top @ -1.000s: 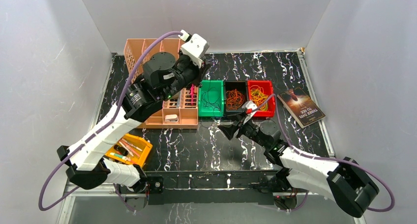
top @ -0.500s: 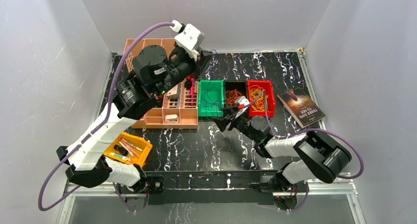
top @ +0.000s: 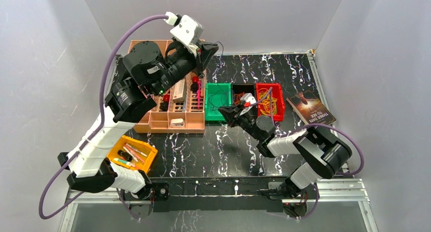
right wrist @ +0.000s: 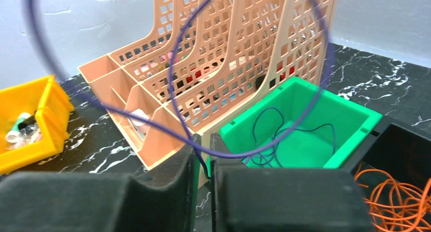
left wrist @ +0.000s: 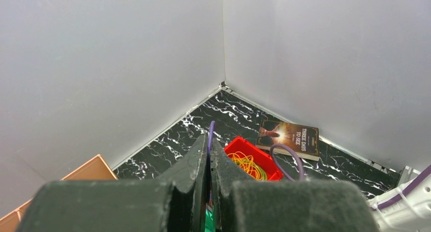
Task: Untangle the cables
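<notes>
The right claw (right wrist: 202, 155) clamps a dark blue cable loop (right wrist: 175, 94) beside the green bin (right wrist: 356, 140); the raised left claw (left wrist: 208, 155) is pressed together.

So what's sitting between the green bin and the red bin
In the top view, a black bin holding orange cables sits between the green bin and the red bin, the three side by side.

Left end effector (top: 212, 50) raised over the peach organizer (top: 175, 97) — right end effector (top: 227, 113) by the green bin (top: 217, 100).

Paperback book (top: 311, 112) (beside red bin (top: 269, 87))
</notes>
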Available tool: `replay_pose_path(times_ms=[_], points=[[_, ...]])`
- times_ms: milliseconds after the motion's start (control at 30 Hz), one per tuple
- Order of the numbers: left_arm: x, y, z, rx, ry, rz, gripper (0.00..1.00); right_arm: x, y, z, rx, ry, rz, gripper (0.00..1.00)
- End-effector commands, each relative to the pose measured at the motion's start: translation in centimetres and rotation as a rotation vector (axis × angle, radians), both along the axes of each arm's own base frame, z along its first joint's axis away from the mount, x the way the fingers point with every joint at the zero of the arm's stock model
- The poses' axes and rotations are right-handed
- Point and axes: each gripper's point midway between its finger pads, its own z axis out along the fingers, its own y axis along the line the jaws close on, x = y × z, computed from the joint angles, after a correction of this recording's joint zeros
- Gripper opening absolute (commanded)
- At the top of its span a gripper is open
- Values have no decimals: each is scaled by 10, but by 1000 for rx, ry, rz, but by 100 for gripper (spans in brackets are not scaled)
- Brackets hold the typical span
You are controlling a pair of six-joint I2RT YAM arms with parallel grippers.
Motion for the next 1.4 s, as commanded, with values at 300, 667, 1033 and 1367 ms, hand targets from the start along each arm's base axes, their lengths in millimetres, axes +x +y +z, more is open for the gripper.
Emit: replay_pose_path(times_ms=[300, 667, 1033, 1367], points=[[2, 17, 47, -30, -125, 63, 0, -51, -17, -12, -27, 163, 117, 2], [12, 41, 69, -29, -216, 194, 0, -94, -62, -69, -45, 592, 10, 2], [21, 78, 82, 12, -288, 374, 0, -96, -87, -103, -64, 833, -182, 0], [29, 77, 41, 98, -213, 400, 0, -64, -92, -15, -27, 583, -239, 0]])
